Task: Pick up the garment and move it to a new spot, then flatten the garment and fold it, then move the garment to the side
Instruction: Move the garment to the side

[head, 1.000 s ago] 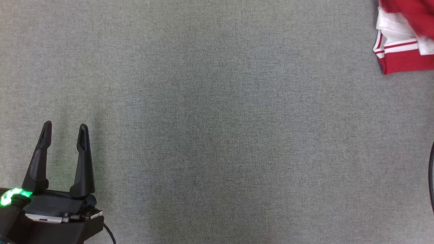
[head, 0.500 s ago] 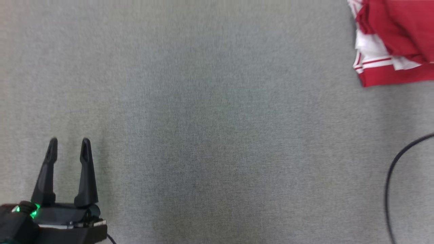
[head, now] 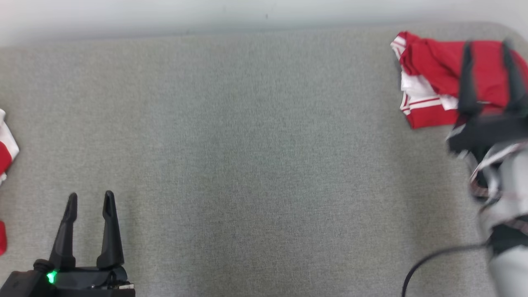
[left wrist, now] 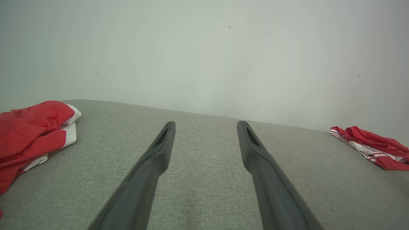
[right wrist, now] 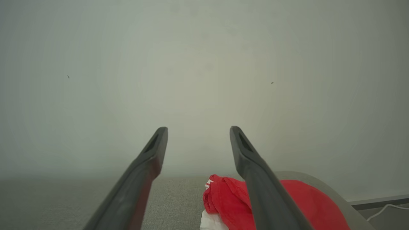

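A second red-and-white garment (head: 5, 149) lies at the grey tabletop's (head: 264, 144) left edge; the left pincer (head: 90, 195) is spread, empty, near the front left corner; the garment (head: 429, 68) lies crumpled at the far right corner, with the blurred right pincer (head: 486, 44) spread over it.

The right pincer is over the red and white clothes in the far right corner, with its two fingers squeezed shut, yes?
Not quite. The right pincer is over the red and white clothes in the far right corner, but it is wide open and holds nothing. The right wrist view shows this.
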You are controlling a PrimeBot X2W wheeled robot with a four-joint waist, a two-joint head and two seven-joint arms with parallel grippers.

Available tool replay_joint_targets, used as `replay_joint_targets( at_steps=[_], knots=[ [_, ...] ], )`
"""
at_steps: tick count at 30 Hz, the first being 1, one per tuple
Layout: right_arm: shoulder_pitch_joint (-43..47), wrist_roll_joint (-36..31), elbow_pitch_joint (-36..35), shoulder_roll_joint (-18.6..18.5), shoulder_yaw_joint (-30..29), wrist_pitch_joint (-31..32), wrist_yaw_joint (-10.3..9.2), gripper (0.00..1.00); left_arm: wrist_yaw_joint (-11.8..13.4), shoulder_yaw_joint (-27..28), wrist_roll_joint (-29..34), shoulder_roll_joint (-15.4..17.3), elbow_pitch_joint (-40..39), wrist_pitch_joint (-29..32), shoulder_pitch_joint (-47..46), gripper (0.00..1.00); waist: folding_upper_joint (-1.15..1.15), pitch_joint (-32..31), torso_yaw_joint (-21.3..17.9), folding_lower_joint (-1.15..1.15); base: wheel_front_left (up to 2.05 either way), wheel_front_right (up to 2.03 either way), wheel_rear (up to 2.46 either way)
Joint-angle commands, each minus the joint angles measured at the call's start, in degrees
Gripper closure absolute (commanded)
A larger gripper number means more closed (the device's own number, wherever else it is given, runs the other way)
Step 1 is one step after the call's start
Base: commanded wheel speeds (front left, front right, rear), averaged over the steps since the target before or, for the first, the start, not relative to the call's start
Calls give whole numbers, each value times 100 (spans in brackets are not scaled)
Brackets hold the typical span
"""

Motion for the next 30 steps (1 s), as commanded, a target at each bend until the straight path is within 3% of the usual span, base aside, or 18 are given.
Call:
replay_joint_targets(
  at_steps=[1, 14, 30],
  knots=[
    [140, -18, -49, 47, 23, -5, -4, 0, 25, -6, -30, -4, 18, -22, 67, 0, 0, -161, 8, 1, 0, 0, 0],
    [1876, -375, -1067, 996, 123, -5, -4, 0, 312, -131, -183, -5, 233, -22, 417, 0, 0, -718, -69, 1, 0, 0, 0],
    [3526, -909, -1619, 1420, 92, -6, -4, 0, 678, -389, -130, -4, 531, -22, 696, 0, 0, -1237, 199, 1, 0, 0, 0]
  ],
)
